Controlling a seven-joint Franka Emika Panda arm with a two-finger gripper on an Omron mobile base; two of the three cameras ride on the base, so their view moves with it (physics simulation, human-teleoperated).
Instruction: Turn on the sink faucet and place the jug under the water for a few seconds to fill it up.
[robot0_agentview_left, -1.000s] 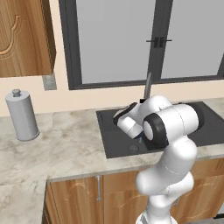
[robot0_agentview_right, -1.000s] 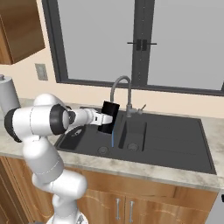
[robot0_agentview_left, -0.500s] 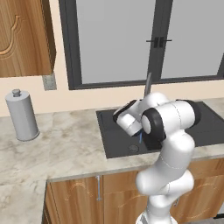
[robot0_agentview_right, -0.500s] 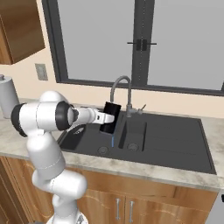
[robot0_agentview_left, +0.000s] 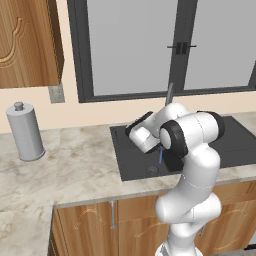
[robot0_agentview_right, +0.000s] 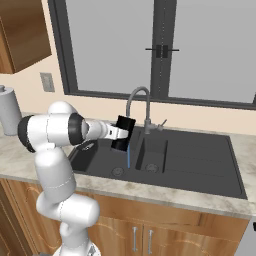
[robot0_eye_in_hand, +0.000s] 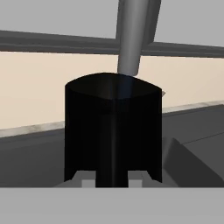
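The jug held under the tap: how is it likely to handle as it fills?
The jug looks rigid. Held tilted under the faucet, it will probably grow heavier and may spill. Its smooth black wall could slip in the hand.

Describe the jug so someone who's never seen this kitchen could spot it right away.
Find the dark sink below the window, then its grey gooseneck faucet. The jug is the black cylinder held in the gripper under the spout, above the left basin. The other container, a grey lidded canister, stands far off on the counter.
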